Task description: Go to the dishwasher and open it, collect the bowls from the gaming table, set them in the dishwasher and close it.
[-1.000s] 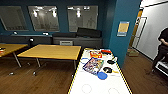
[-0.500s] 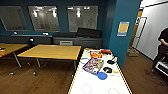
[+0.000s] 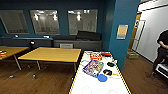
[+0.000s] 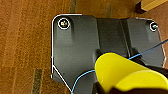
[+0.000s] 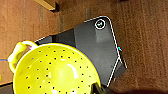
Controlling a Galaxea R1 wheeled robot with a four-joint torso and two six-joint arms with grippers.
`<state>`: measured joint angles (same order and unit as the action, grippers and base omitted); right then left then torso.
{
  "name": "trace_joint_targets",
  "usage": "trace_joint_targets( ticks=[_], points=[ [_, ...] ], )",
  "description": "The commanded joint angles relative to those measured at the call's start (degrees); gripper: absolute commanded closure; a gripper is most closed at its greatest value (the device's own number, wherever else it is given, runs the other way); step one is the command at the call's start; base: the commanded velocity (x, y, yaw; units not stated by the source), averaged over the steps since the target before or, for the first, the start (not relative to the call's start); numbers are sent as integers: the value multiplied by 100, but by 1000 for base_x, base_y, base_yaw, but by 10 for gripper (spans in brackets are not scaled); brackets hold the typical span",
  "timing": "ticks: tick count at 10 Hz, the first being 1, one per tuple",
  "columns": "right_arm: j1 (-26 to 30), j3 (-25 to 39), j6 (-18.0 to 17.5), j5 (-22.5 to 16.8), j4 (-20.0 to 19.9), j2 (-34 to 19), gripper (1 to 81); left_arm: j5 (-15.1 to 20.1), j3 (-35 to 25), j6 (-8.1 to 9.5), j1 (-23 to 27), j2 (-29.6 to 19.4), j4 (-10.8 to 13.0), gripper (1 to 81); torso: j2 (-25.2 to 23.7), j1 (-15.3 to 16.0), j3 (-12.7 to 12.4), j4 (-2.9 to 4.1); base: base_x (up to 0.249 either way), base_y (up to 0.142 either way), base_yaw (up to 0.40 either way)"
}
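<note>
A yellow colander (image 5: 55, 71) showed by the right wrist above wood floor (image 5: 145, 37); neither gripper's jaw state could be told.

Head view: my high camera looks forward and down over the gaming table (image 3: 100, 82).
Wrist views: both face straight down, sharing the wooden floor (image 4: 22, 50).

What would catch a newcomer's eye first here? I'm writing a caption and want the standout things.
The bright yellow perforated colander with a loop handle looms large in the right wrist view above the brown wood floor, and a plain yellow bowl shows in the left wrist view. In the head view, the pale gaming table stretches ahead, strewn with a colourful box, a blue disc and dark items.
</note>
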<state>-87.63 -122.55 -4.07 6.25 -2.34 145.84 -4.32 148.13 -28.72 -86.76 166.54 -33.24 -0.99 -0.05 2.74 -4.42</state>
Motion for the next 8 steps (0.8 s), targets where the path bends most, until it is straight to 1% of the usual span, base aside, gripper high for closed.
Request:
trace_joint_targets(
  ticks=[1, 2, 4, 6, 7, 8],
  points=[
    [241, -101, 12, -291, 67, -175, 811, 396, -3, -46, 199, -59, -51, 811, 0, 5, -343, 0, 0, 0, 0],
    [232, -189, 12, -291, 67, -105, 811, 396, -12, -46, 199, -59, -51, 811, -2, 5, -116, 0, 0, 0, 0],
    [232, -277, 12, -291, 85, -17, 811, 396, -3, -46, 199, -59, -59, 811, -7, 5, -225, 0, 0, 0, 0],
    [223, -233, 20, -291, 120, -26, 811, 396, -3, -46, 199, -50, -51, 811, -9, 5, -223, 0, 0, 0, 0],
    [223, -224, 20, -291, 129, -17, 811, 388, -3, -46, 199, -23, -59, 811, -9, 5, 231, 0, 0, 0, 0],
    [231, -207, 20, -291, 129, -17, 811, 379, -3, -54, 199, 3, -51, 811, -9, 5, 93, 0, 0, 0, 0]
  ],
)
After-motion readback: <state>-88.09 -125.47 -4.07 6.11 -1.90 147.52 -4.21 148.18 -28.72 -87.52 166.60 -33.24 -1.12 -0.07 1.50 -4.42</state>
